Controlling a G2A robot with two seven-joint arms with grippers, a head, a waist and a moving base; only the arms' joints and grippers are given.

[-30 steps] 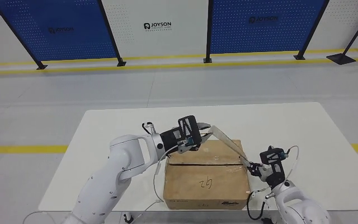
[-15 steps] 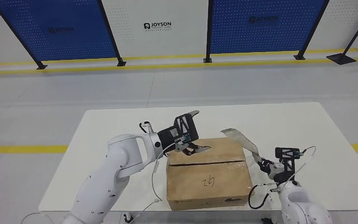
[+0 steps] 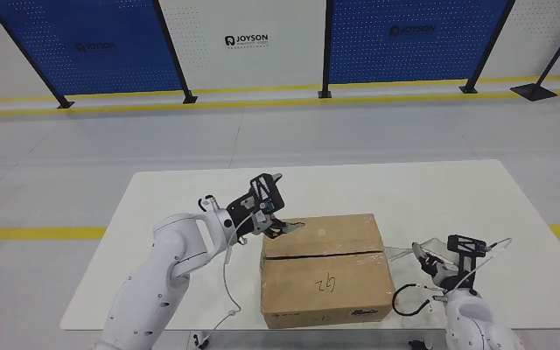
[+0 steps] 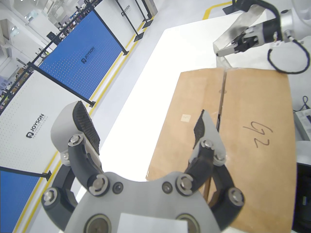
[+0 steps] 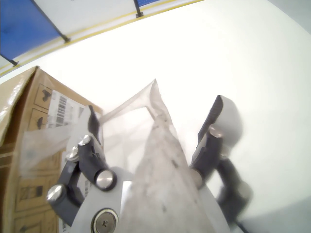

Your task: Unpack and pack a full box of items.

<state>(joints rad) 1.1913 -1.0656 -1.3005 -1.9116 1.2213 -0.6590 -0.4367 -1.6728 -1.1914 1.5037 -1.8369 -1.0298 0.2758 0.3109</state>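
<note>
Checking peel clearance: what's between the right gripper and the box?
A peeled strip of clear tape runs across the gap from the box end to the right gripper. It shows in the top view and the left wrist view.

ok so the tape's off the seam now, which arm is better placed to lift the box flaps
Left, probably. The left jaws stand open and empty at the box top, close to the seam. The right jaws are off the box's side with peeled tape draped over them.
</note>
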